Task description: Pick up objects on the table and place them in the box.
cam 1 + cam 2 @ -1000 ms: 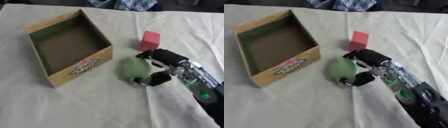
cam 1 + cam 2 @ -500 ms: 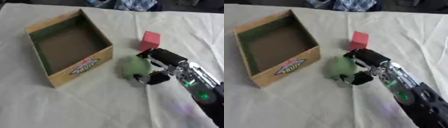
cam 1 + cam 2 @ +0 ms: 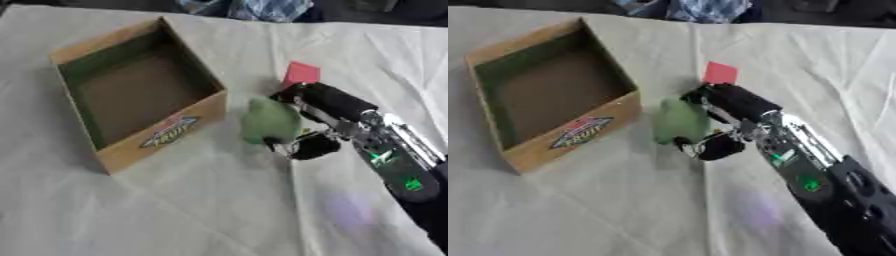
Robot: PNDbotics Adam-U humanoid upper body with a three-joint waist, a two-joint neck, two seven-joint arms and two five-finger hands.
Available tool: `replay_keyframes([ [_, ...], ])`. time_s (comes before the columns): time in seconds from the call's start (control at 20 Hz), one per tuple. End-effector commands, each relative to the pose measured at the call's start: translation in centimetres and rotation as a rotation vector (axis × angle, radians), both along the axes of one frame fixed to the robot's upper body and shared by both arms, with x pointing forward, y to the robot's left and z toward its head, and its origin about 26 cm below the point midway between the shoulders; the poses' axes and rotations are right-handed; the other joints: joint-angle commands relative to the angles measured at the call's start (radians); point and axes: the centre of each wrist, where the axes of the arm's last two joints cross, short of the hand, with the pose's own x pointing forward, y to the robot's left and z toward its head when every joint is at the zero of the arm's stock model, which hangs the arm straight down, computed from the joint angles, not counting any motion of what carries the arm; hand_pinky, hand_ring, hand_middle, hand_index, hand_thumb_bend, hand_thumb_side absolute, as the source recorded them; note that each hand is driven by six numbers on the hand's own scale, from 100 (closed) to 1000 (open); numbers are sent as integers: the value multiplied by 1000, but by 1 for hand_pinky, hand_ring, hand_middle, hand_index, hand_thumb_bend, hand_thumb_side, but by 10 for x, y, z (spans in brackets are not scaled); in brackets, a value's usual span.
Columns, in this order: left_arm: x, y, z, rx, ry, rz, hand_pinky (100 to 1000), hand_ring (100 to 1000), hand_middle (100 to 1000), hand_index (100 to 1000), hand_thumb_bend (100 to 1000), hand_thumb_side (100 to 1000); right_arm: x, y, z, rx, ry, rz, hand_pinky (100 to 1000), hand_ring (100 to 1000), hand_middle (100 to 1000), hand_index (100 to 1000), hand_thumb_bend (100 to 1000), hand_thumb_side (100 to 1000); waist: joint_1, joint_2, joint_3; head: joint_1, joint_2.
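The right hand [image 3: 306,125], fingers curled round the green lump [image 3: 269,121] beside the box [image 3: 210,102], could knock its near wall if carried low.

Soft green lump [image 3: 269,121] sits just right of the open cardboard box [image 3: 131,155]; small red block [image 3: 302,73] lies behind it.

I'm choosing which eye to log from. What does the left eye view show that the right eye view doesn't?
Only the left eye view: more cloth to the left of the box. Only the right eye view: more of the right arm toward the lower right corner. Both share the right hand curled round the green object, the red block behind it, and the open box, with nothing seen inside.
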Motion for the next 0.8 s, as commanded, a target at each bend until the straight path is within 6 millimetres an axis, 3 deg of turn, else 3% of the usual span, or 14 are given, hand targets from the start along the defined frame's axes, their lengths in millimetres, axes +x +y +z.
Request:
replay_keyframes([
  [0.05,-2,1,7,19,-21,-5,626,794,1000,723,334,1000,-4,1,26,3,-58,26,789,714,520,814,218,429,4,-21,0,1,5],
  [0.5,-2,0,6,19,-18,-11,627,794,1000,723,332,1000,2,25,69,37,-114,130,785,704,512,809,180,413,13,-17,6,-4,8],
  [0.55,-2,0,6,19,-18,-12,627,794,1000,723,332,1000,3,29,72,39,-118,143,784,702,512,809,159,475,15,-16,7,-4,8],
  [0.6,-2,0,6,18,-19,-13,627,795,1000,723,331,1000,4,33,76,43,-123,156,784,702,511,809,174,405,17,-15,8,-3,7],
  [0.8,-1,-1,6,15,-19,-17,628,795,1000,724,330,1000,11,51,86,59,-128,195,781,698,507,808,161,401,22,-13,10,2,6],
])
